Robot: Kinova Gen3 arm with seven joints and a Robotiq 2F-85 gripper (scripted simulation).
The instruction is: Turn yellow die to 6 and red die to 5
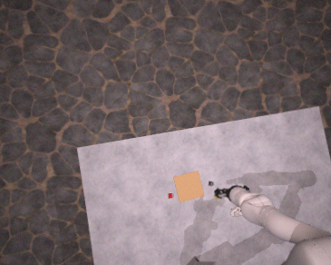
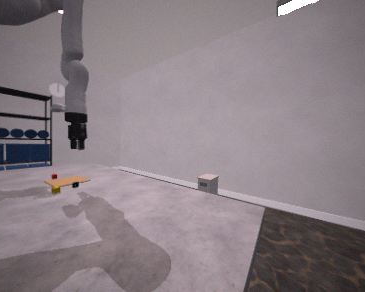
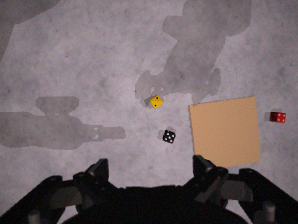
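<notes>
The yellow die [image 3: 156, 102] [image 2: 56, 190] lies on the table beside the mat [image 3: 225, 145] [image 1: 189, 186] [image 2: 68, 181], off it; two pips seem to show on top. In the top view the gripper partly hides it. The red die [image 3: 278, 117] [image 1: 170, 196] [image 2: 54, 176] lies off the mat's opposite side; its top seems to show four pips. The black die [image 3: 169, 136] [image 1: 210, 183] [image 2: 75, 185] lies beside the yellow die, off the same side of the mat, with five pips up. The tan mat lies flat. My gripper [image 3: 150, 166] [image 2: 77, 147] is open and empty, high above the table.
The pale table [image 1: 130, 172] [image 2: 203, 235] carries the dice and mat; its edge shows in the top and exterior views. Arm shadows fall across it near the yellow die. A small grey box [image 2: 208, 184] and a shelf rack [image 2: 20, 116] stand in the background.
</notes>
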